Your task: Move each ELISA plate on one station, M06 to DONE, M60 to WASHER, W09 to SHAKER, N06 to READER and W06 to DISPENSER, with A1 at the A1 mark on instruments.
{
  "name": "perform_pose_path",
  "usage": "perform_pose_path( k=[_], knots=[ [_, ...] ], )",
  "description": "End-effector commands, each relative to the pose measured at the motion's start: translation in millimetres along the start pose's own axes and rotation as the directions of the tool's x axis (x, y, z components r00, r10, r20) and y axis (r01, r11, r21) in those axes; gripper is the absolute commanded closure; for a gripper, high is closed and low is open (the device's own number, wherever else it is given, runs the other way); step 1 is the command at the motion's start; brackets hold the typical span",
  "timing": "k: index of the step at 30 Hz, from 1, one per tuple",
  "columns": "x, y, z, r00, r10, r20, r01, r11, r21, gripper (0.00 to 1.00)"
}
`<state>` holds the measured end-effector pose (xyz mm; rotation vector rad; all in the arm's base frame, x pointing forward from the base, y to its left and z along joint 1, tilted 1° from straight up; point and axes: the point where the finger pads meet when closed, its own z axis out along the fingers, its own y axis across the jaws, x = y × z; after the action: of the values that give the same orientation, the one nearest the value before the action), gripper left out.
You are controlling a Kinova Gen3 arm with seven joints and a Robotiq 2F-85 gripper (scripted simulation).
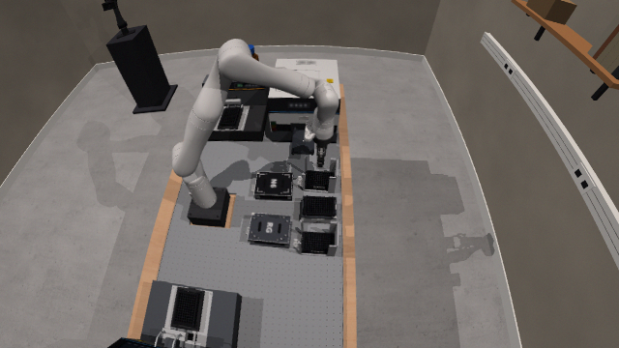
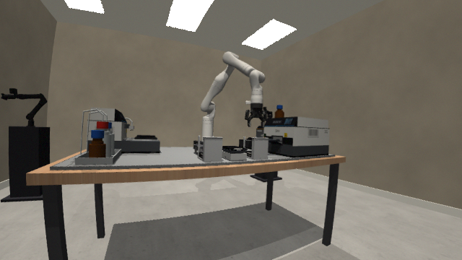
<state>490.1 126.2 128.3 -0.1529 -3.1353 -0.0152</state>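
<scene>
My gripper point(image 1: 320, 159) is open and empty. It hangs straight down above the stack rack point(image 1: 319, 180) that stands next to the white reader. It also shows in the side view point(image 2: 257, 120), clear above the rack's walls point(image 2: 260, 148). A black plate point(image 1: 317, 181) lies deep inside that rack. The reader's dark tray point(image 1: 300, 145) looks empty. Another black plate point(image 1: 318, 206) sits on the station between the two racks. The second rack point(image 1: 316, 242) holds plates. One plate point(image 1: 230, 117) sits on the far left instrument, and one point(image 1: 188, 306) on the near one.
The N6 nest point(image 1: 274, 185) and the RG nest point(image 1: 269, 228) stand empty left of the racks. My arm's base point(image 1: 208, 208) is further left. Bottles in a tray point(image 2: 97, 146) stand at the table's near end. The reader housing point(image 2: 299, 135) rises right beside the gripper.
</scene>
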Motion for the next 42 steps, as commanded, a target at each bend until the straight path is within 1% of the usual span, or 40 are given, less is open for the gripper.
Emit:
perform_pose_path(
  k=[1, 11, 13, 18, 26, 28, 30, 42],
  knots=[
    [0, 0, -5.6, 1.000, 0.000, 0.002, 0.000, 1.000, -0.001, 0.00],
    [0, 0, -19.0, 1.000, 0.000, 0.002, 0.000, 1.000, -0.001, 0.00],
    [0, 0, -19.0, 1.000, 0.000, 0.002, 0.000, 1.000, -0.001, 0.00],
    [0, 0, -25.1, 1.000, 0.000, 0.002, 0.000, 1.000, -0.001, 0.00],
    [0, 0, -25.1, 1.000, 0.000, 0.002, 0.000, 1.000, -0.001, 0.00],
    [-1, -7, -25.4, 1.000, -0.014, 0.002, 0.014, 1.000, -0.001, 0.00],
    [-1, -7, -25.4, 1.000, -0.014, 0.002, 0.014, 1.000, -0.001, 0.00],
    [-3, -46, -25.4, 1.000, -0.014, 0.002, 0.014, 1.000, -0.001, 0.00]
  ],
)
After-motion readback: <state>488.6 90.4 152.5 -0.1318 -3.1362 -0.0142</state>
